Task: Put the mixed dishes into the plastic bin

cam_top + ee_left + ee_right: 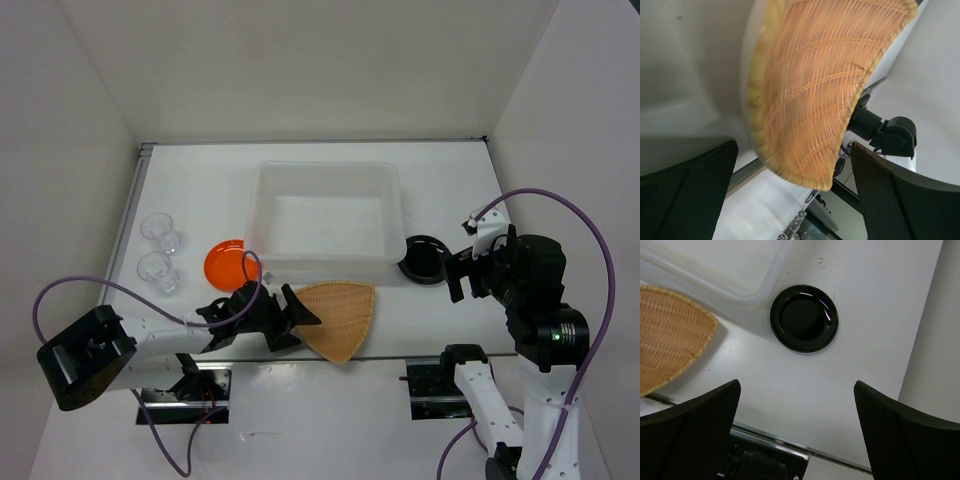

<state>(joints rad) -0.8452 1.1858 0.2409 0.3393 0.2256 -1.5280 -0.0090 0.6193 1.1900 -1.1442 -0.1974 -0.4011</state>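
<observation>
The white translucent plastic bin [256, 205] sits mid-table with no dishes in it. In front of it lies the tan woven plate [342, 316], which fills the left wrist view [815, 85]. My left gripper [300, 326] is open at the plate's left edge, and the plate's rim reaches into the gap between its fingers [690, 195] untouched. The orange dish [225, 262] rests by the bin's front left corner. The black dish [424, 259] lies at the front right corner [804, 318]. My right gripper [458, 272] hovers open just right of it, holding nothing [797, 435].
Two small clear cups [160, 232] [158, 270] stand near the table's left edge. White walls enclose the table on three sides. The bin's rim [757, 296] and the woven plate [670, 345] show in the right wrist view. The table's metal front edge [790, 447] runs close below.
</observation>
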